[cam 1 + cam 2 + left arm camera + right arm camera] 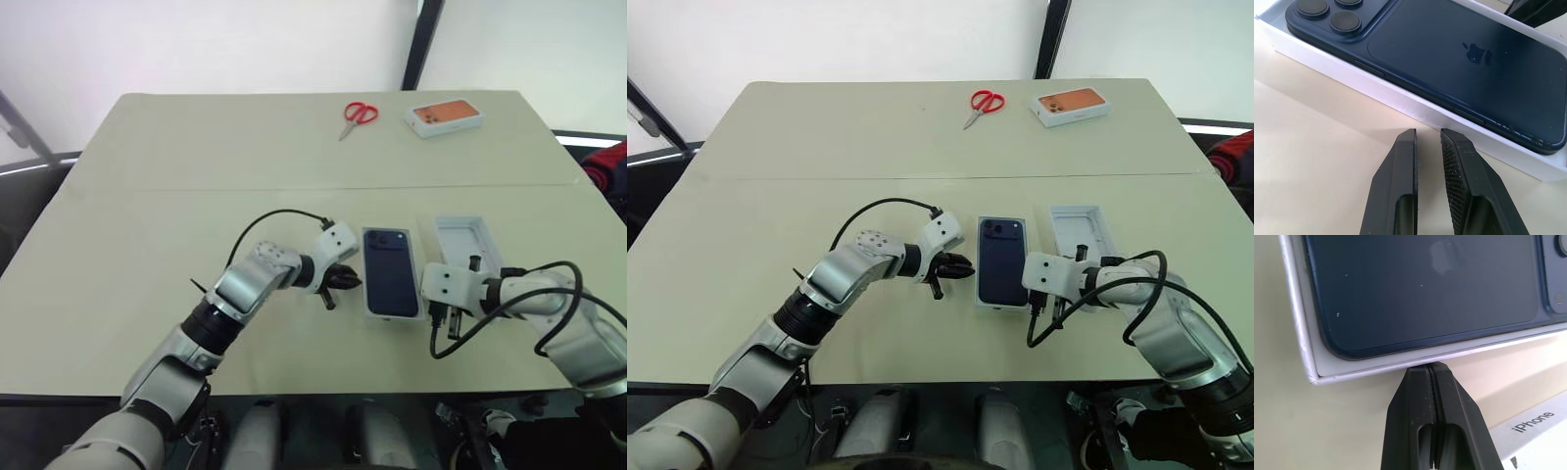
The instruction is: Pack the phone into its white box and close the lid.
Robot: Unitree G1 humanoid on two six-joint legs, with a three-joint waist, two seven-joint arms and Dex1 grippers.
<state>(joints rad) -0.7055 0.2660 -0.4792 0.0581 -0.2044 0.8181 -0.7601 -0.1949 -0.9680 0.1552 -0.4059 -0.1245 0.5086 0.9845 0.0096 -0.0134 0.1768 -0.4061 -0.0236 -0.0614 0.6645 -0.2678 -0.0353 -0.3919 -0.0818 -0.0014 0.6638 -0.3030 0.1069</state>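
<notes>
Tabletop [147,196]: phone [390,269] lies in white box [1400,103], claws flanking it.

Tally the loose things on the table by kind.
Phones: 1, dark blue phone lying in the white box
White box parts: 3, that white box, the lid, the orange-picture box
Scissors: 1, red scissors
Total: 5
</notes>
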